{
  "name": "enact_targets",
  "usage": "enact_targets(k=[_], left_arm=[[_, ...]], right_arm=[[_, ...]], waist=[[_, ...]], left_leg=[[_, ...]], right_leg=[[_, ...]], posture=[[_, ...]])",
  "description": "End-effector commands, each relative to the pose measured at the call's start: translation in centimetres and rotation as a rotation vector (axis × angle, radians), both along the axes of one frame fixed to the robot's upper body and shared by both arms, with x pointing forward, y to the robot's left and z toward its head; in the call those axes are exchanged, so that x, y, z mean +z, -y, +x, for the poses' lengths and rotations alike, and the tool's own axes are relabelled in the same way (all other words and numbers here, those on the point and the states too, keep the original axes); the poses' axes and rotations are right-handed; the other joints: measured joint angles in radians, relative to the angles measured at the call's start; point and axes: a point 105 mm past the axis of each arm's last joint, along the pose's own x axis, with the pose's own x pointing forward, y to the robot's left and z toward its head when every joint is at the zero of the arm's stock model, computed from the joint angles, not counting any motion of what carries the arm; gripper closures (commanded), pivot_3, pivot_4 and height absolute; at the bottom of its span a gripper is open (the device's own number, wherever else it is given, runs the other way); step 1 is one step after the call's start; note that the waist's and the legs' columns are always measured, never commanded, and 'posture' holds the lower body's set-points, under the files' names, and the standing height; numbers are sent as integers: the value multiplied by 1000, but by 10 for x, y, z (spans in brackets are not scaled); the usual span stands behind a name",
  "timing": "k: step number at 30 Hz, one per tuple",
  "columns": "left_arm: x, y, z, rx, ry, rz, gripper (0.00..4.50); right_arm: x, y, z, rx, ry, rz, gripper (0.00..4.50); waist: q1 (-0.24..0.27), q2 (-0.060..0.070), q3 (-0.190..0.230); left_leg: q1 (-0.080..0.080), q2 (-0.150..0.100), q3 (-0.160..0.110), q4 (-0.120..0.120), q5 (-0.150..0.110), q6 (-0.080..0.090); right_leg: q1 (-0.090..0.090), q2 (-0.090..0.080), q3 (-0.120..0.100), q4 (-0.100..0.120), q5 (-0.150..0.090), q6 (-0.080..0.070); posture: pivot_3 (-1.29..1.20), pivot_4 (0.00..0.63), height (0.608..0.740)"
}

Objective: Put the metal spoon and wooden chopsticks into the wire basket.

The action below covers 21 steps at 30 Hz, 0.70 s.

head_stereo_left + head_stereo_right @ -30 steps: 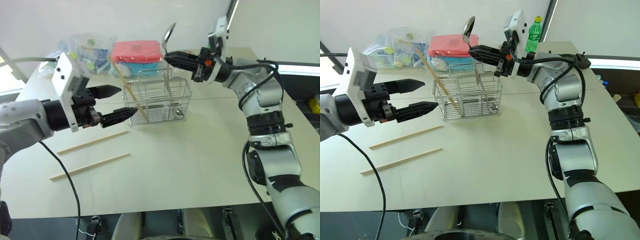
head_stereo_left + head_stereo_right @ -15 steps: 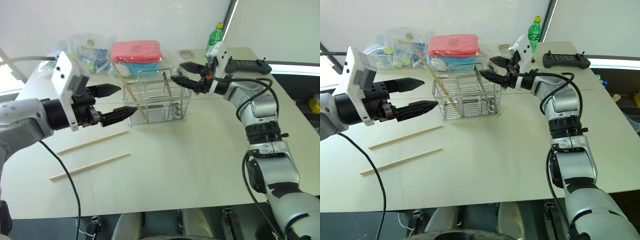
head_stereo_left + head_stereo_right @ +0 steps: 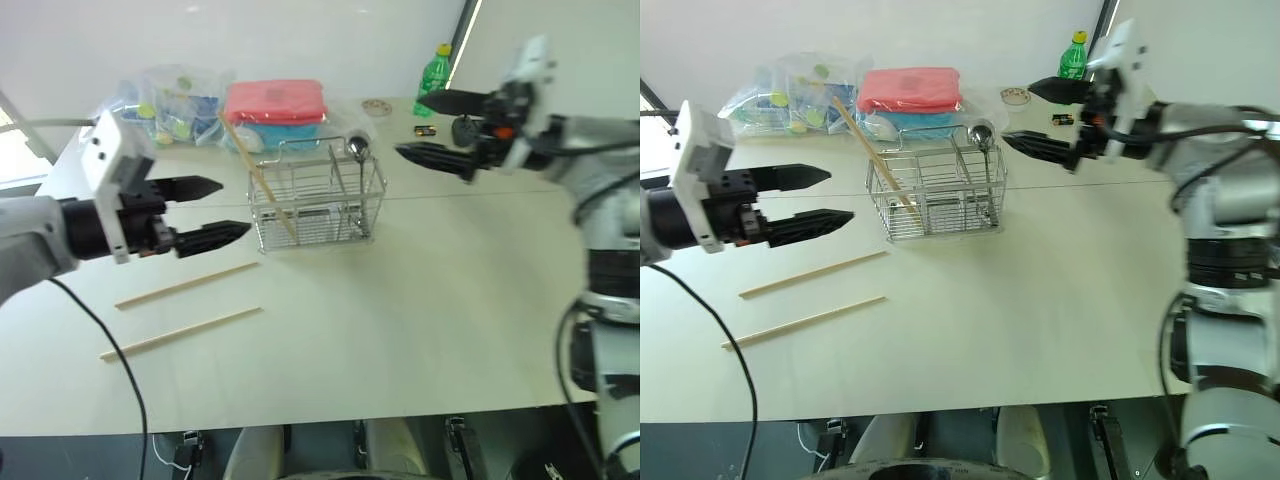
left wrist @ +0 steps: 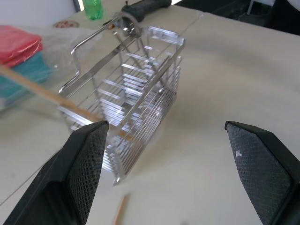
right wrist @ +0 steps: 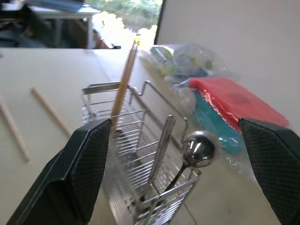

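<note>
Chrome basket (image 3: 316, 205) gleaming silver; spoon (image 3: 357, 150) shining silver; chopsticks (image 3: 185, 285) showing pale tan; far box (image 3: 274, 112) showing red lid over blue; bottle (image 3: 434, 72) glowing green; table (image 3: 400, 320) looking cream.

Metal spoon (image 3: 981, 140) standing bowl-up in wire basket (image 3: 936, 190), between both pairs of fingers. One of the wooden chopsticks (image 3: 872, 152) leaning inside basket; two more (image 3: 810, 275) flat below left fingers (image 3: 810, 196).

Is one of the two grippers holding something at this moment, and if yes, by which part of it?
Nothing is held. The left gripper and the right gripper are both open and empty. The metal spoon stands in the wire basket.
</note>
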Motion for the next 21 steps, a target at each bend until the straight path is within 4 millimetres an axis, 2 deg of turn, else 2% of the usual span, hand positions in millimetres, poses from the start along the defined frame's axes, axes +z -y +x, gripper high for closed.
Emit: enact_targets(k=[1, 5, 7, 10, 16, 21], left_arm=[[-9, -29, 1, 12, -2, 137, 295], [-36, -49, 3, -31, -115, 249, 295], [-44, -52, 7, -57, -149, 273, 295], [-61, -52, 27, -107, -194, 336, 295], [-87, -42, 76, -156, -239, 444, 295], [-116, -30, 99, -219, -305, 551, 295]], right_arm=[[-15, 1, -38, 144, -50, -132, 79], [-51, 5, -62, 182, -127, -248, 79], [-62, 5, -66, 186, -131, -275, 79], [-77, 5, -71, 171, -145, -312, 79], [-80, 3, -70, 107, -136, -262, 79], [-81, 2, -72, 49, -121, -238, 79]], waist=[[-1, 0, -1], [0, 0, 0], [3, 1, 0], [13, 1, 0], [28, -1, 0], [25, -2, 0]], left_leg=[[1, 0, 1, 0, 0, 1], [1, 2, 4, 1, -1, 1], [1, 3, 4, 2, -1, 1], [0, 3, 5, 3, -1, 1], [-2, 2, 6, 3, -1, 1], [-3, 2, 6, 4, -1, 2]], right_leg=[[0, 0, 0, 0, 0, 0], [-1, 0, 1, 0, -1, -2], [0, -1, 0, 0, -2, 0], [0, -2, -2, 0, -2, 1], [0, -3, -2, 0, 0, -2], [-1, -3, -2, -1, 2, 2]], posture=[[0, 150, 692], [0, 150, 692], [0, 150, 692], [0, 150, 692], [0, 150, 692], [0, 150, 692]])
